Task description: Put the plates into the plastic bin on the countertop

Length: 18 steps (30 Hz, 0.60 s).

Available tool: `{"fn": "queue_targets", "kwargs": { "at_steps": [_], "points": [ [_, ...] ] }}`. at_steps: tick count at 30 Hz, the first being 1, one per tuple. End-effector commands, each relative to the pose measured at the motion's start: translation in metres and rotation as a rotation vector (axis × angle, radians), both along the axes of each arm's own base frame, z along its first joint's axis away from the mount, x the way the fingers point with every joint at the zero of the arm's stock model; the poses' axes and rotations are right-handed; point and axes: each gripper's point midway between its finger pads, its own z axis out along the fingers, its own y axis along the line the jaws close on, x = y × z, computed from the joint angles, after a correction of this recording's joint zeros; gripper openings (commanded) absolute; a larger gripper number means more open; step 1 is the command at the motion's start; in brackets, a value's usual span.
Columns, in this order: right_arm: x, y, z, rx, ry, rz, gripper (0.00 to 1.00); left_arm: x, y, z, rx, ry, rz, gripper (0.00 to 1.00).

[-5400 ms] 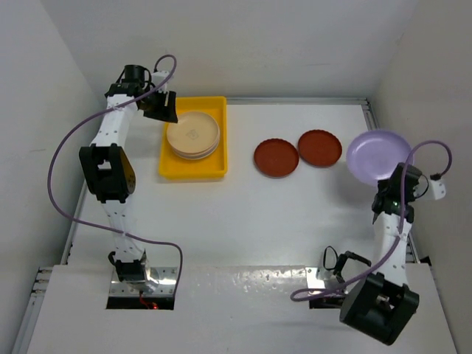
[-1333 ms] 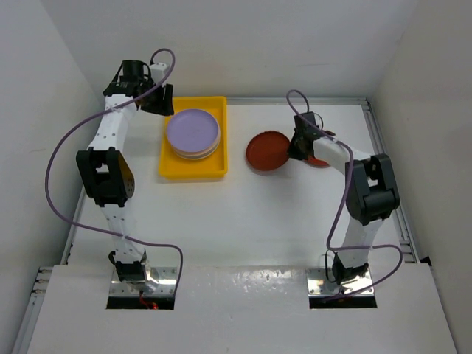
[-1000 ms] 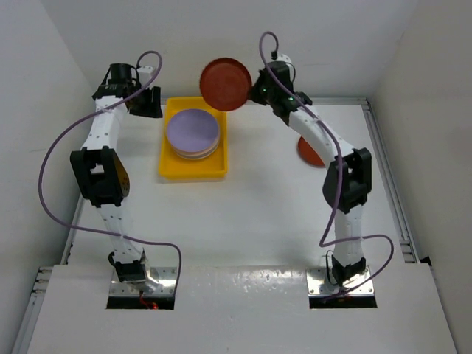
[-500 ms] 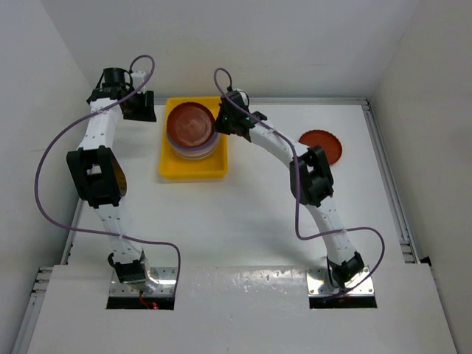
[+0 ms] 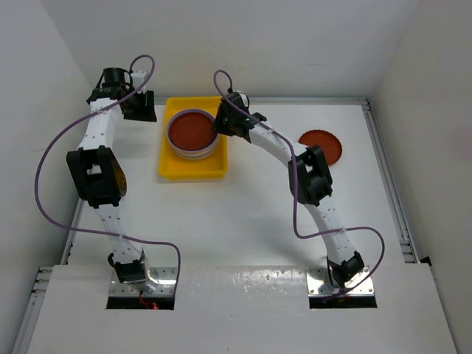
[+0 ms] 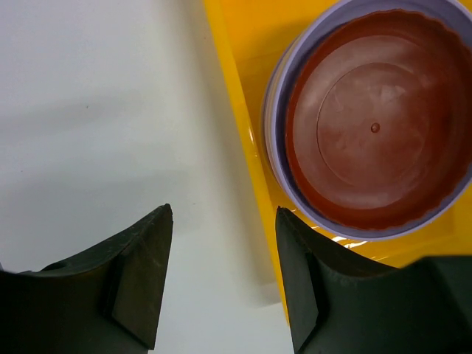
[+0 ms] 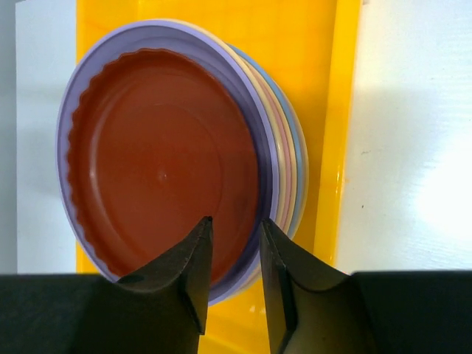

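The glossy white countertop (image 5: 243, 214) carries the bright yellow rectangular plastic bin (image 5: 192, 169), where a round dark red plastic plate (image 5: 192, 130) lies flat atop the stacked plates, its rim beneath the right gripper (image 7: 234, 225), whose fingers stand slightly parted. Judging by this, only the second dark red plate (image 5: 324, 140), well apart from both grippers, is left. The left gripper (image 6: 223, 214) hangs open and empty, the bin wall just beside its fingers.

A dark red plate (image 5: 193, 130) with a scalloped rim tops a stack (image 7: 284, 169) edged in lilac, cream and blue, inside the bright yellow bin (image 5: 192, 169) at upper centre of the overhead frame. A second dark red plate (image 5: 321, 146) lies at right on the glossy white countertop (image 5: 243, 214). The left arm (image 5: 99, 136) and right arm (image 5: 269, 144) are white with black joints.
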Motion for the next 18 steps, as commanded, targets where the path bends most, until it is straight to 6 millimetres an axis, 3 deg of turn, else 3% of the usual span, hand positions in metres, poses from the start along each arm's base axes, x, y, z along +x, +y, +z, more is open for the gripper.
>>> {"fn": "queue_targets", "kwargs": {
  "at_steps": [1, 2, 3, 5, 6, 7, 8, 9, 10, 11, 12, 13, 14, 15, 16, 17, 18],
  "points": [
    [0.006, 0.002, 0.028, 0.008, -0.08, 0.014, 0.32, 0.002, -0.001, 0.016, -0.016, -0.042, 0.001, 0.6],
    [0.004, -0.003, 0.028, -0.016, -0.087, 0.022, 0.32, 0.002, -0.001, 0.016, -0.016, -0.042, 0.001, 0.6],
    [0.004, -0.005, 0.065, 0.011, -0.146, 0.019, 0.37, 0.002, -0.001, 0.016, -0.016, -0.042, 0.001, 0.6],
    [0.001, -0.019, 0.07, -0.038, -0.169, 0.025, 0.44, 0.001, -0.001, 0.021, -0.015, -0.051, 0.001, 0.62],
    [0.0, -0.031, 0.117, -0.004, -0.237, 0.01, 0.52, 0.001, -0.001, 0.021, -0.015, -0.051, 0.001, 0.62],
    [0.0, -0.041, 0.126, -0.004, -0.249, 0.002, 0.57, 0.001, -0.001, 0.021, -0.015, -0.051, 0.001, 0.62],
    [-0.005, -0.061, 0.099, -0.04, -0.193, -0.007, 0.61, 0.001, -0.001, 0.021, -0.015, -0.051, 0.001, 0.62],
    [-0.006, -0.09, 0.139, -0.014, -0.241, -0.046, 0.67, 0.001, -0.001, 0.021, -0.015, -0.051, 0.001, 0.62],
    [-0.014, -0.108, 0.116, -0.029, -0.18, -0.067, 0.69, 0.001, -0.001, 0.021, -0.015, -0.051, 0.001, 0.62],
    [-0.014, -0.162, 0.105, -0.046, -0.136, -0.154, 0.69, 0.0, -0.001, 0.025, -0.013, -0.06, 0.001, 0.62],
    [-0.031, -0.186, 0.089, -0.062, -0.075, -0.209, 0.7, 0.0, -0.001, 0.025, -0.013, -0.06, 0.001, 0.62],
    [-0.035, -0.247, 0.072, -0.084, -0.021, -0.35, 0.67, 0.0, -0.001, 0.025, -0.007, -0.062, -0.005, 0.62],
    [-0.046, -0.268, 0.061, -0.109, 0.023, -0.387, 0.63, -0.001, -0.001, 0.03, -0.006, -0.071, -0.005, 0.62],
    [-0.062, -0.291, 0.035, -0.12, 0.093, -0.451, 0.58, -0.001, -0.001, 0.03, -0.005, -0.071, -0.005, 0.62],
    [-0.069, -0.306, 0.041, -0.109, 0.085, -0.49, 0.39, -0.002, 0.0, 0.026, -0.001, -0.064, -0.012, 0.62],
    [-0.074, -0.338, 0.029, -0.112, 0.12, -0.563, 0.32, -0.002, 0.0, 0.026, -0.001, -0.064, -0.012, 0.62],
    [-0.089, -0.365, 0.003, -0.098, 0.184, -0.634, 0.29, -0.002, 0.0, 0.026, -0.001, -0.064, -0.012, 0.62]
  ]
}}
